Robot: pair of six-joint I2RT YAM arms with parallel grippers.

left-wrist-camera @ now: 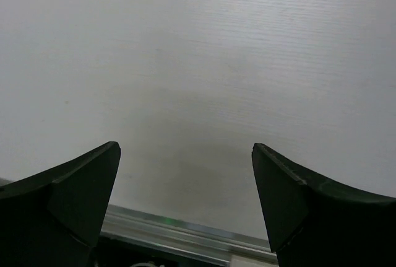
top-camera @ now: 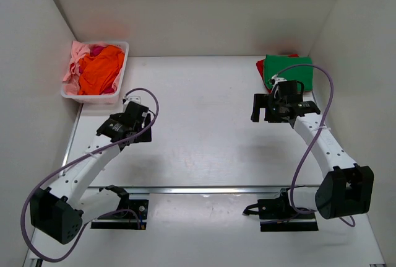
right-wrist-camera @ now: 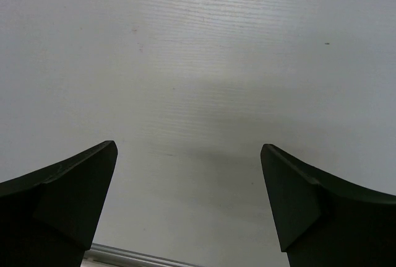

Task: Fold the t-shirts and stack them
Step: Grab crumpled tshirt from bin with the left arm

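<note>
A bright orange t-shirt [top-camera: 101, 69] lies crumpled on top in the white basket [top-camera: 119, 92] at the back left, with light pink [top-camera: 75, 58] and magenta [top-camera: 97, 50] shirts around it. A folded green t-shirt [top-camera: 291, 65] lies on a red one [top-camera: 260, 67] at the back right. My left gripper [top-camera: 137, 132] is open and empty over bare table, near the basket; in the left wrist view [left-wrist-camera: 185, 180] only table shows between its fingers. My right gripper [top-camera: 265, 108] is open and empty, just in front of the green stack; the right wrist view [right-wrist-camera: 189, 180] shows only table.
White walls close in the table on the left, back and right. A metal rail [top-camera: 204, 189] crosses the table near the arm bases. Purple cables loop off both arms.
</note>
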